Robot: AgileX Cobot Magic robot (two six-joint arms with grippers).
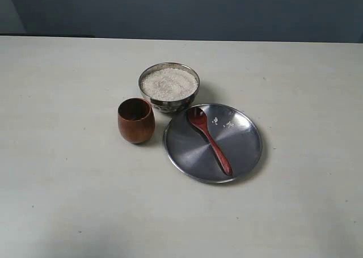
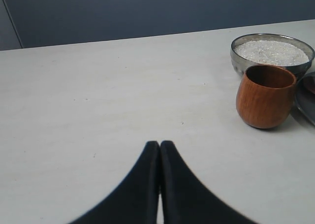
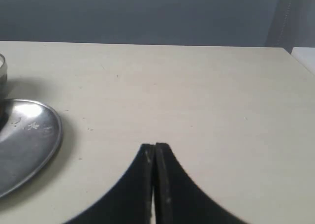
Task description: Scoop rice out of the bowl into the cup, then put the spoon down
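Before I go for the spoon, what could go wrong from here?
1. The spoon lies flat on the slick plate; pinching its handle may skid it or shift the plate, and the right tool is shut, so open it first.
2. Rice fills the bowl near its rim, so a deep scoop could spill; stray grains lie on the plate.
3. The cup stands close by the bowl, easy to knock.
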